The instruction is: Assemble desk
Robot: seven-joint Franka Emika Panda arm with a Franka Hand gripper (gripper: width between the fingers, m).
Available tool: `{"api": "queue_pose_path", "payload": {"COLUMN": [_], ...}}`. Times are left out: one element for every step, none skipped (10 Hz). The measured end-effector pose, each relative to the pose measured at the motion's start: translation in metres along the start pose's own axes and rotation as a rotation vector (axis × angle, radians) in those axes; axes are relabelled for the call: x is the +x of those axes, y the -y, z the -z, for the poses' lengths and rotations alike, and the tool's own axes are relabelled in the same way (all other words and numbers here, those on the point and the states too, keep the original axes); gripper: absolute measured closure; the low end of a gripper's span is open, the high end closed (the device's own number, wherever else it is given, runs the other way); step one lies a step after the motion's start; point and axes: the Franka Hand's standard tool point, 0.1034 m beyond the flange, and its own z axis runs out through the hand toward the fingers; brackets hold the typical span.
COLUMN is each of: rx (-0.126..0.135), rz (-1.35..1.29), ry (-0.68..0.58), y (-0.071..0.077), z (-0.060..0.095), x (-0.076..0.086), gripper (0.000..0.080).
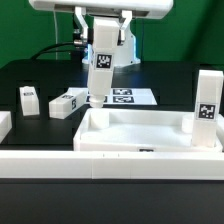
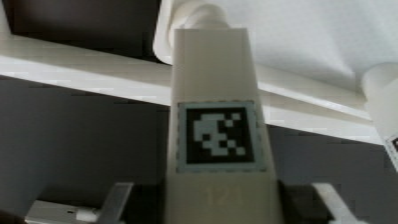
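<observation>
I see the tool clamped on the held leg, and this leg stands nearly upright with its tag toward the exterior camera. Its lower end is above the corner of the tabletop on the exterior view's left, the near one. It is not in the socket yet. In the wrist view the held leg runs out between the two fingers toward the tabletop rim.

The standing leg is upright at the tabletop's end on the exterior view's right. Beside the tabletop, on the exterior view's left, the near loose leg and the far loose leg rest on the black bench. The marker board lies just behind the tabletop, and the long white rail in front of it.
</observation>
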Motion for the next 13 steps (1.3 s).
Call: {"api": "queue_pose_path", "payload": {"rx": [0.002,0.007,0.013,0.015,0.017,0.022,0.025,0.025,0.025,0.025,0.025,0.024,0.025], "rz": [0.005,-0.001,-0.010,-0.011,-0.012,-0.018,-0.031,-0.031,-0.032,-0.032,-0.033,-0.034,-0.036], "ry": [0.005,0.013,0.015,0.013,0.015,0.017,0.016,0.017,0.018,0.019,0.020,0.026,0.031], "y": [-0.002,-0.011,-0.016,-0.017,-0.017,-0.014,-0.009,-0.010,-0.010,-0.010,-0.011,-0.012,-0.012], "z": [-0.001,-0.006,-0.015,-0.023,-0.032,-0.040,-0.040,-0.040,-0.040,-0.041,-0.041,-0.044,-0.047], "x": [0.000,0.003,0.009,0.015,0.018,0.021,0.022,0.021,0.020,0.020,0.020,0.016,0.014], "gripper": [0.0509,0.0509,0.0509,0.0509,0.0509,0.0509,0.0509,0.0509,0.0509,0.0509,0.0509,0.0509,0.0509]}}
